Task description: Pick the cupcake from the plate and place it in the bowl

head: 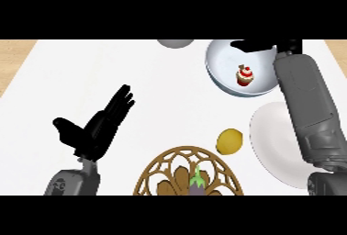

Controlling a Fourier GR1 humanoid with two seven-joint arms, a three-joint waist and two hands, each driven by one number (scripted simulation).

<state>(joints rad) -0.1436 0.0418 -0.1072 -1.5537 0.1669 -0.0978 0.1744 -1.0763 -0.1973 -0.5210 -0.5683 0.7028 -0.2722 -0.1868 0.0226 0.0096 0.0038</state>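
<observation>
Here, the white desk (102, 69) is filling most of the frame, with a strip of tan surface showing past its upper left and upper right corners.

At the right edge of the frame, a white plate (271, 137) is lying partly under the grey right forearm, and nothing is showing on the bare part of it. In the upper right, a pale bowl (227, 69) is holding the cupcake (245, 76), which is sitting upright near the bowl's middle, with white frosting and a red top. At the bottom centre, a brown openwork basket (186, 172) is carrying a small purple eggplant (197, 184) with a green stem, lying near its lower middle. A yellow lemon (230, 140) is resting on the desk between the basket and the plate, just beside the plate's left rim. A grey round object (176, 43) is peeking in at the top centre, cut off by the frame.

The right robot hand (254, 45) is reaching over the bowl's upper rim, above and slightly right of the cupcake and apart from it. Only a dark part of it is showing, so I cannot tell whether it is spread or curled. The left robot hand (95, 128) is resting at the lower left, fingers straight and pointing up, thumb out, holding nothing, well apart from the cupcake.
</observation>
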